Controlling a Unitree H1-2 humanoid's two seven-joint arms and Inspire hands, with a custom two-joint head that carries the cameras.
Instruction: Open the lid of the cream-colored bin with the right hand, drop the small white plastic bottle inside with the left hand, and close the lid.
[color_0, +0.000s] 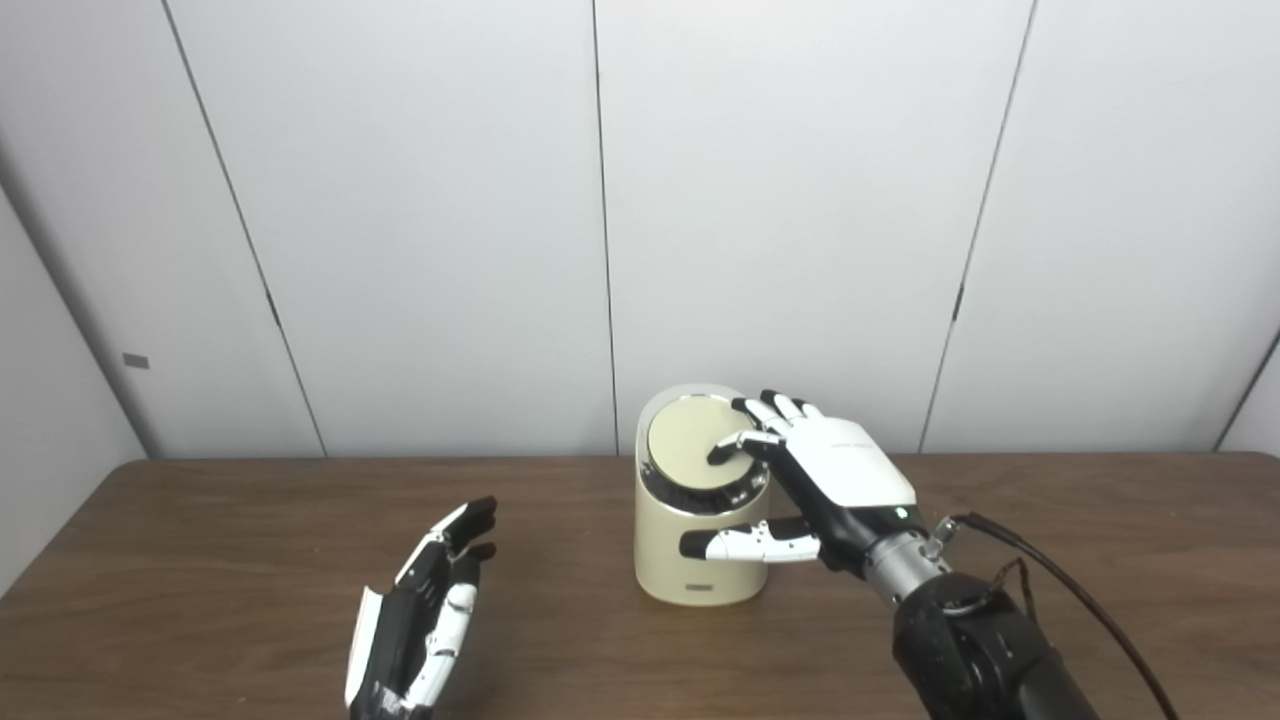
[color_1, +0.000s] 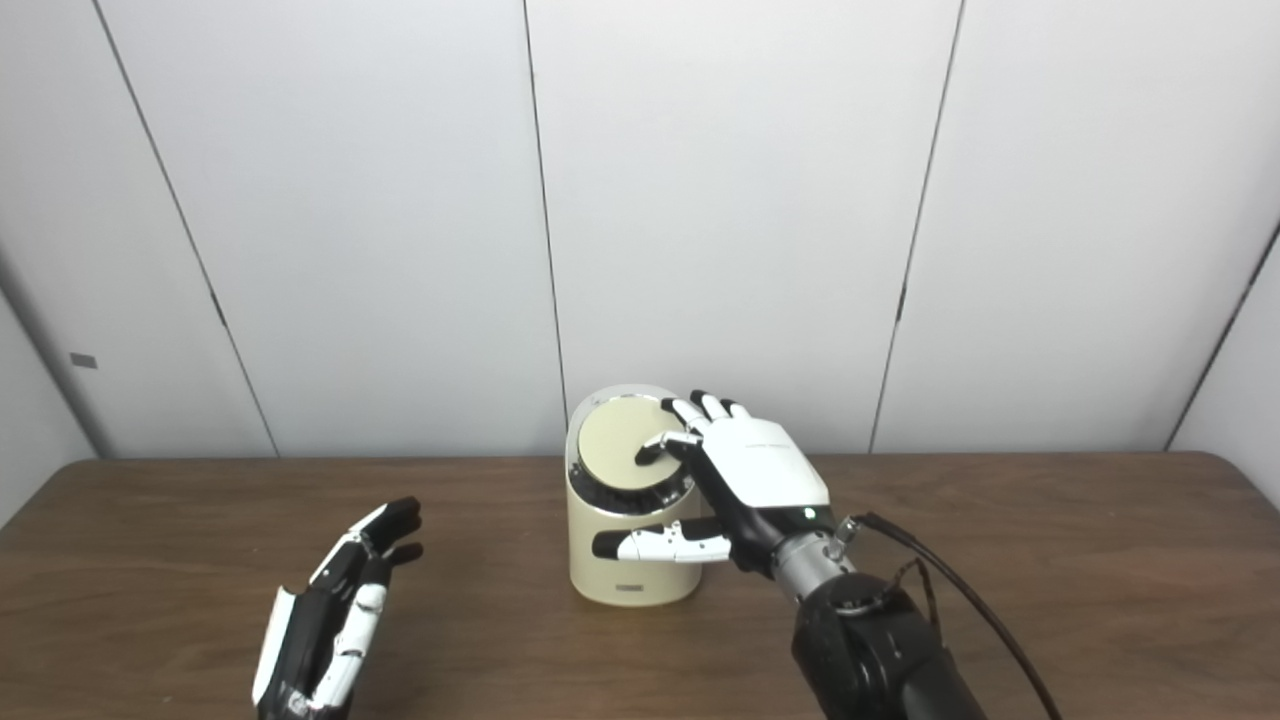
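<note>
The cream-colored bin (color_0: 690, 560) stands upright near the middle of the brown table, its round lid (color_0: 690, 440) lying down on the chrome rim. My right hand (color_0: 815, 475) is open and lies over the bin's right side, fingertips touching the lid and the thumb stretched across the bin's front wall. My left hand (color_0: 425, 615) hovers open at the front left, fingers bent and empty, well apart from the bin. No small white bottle shows in either view.
The brown table (color_0: 250, 540) runs to a white panelled wall (color_0: 400, 220) right behind the bin. A black cable (color_0: 1060, 580) trails from my right wrist toward the lower right.
</note>
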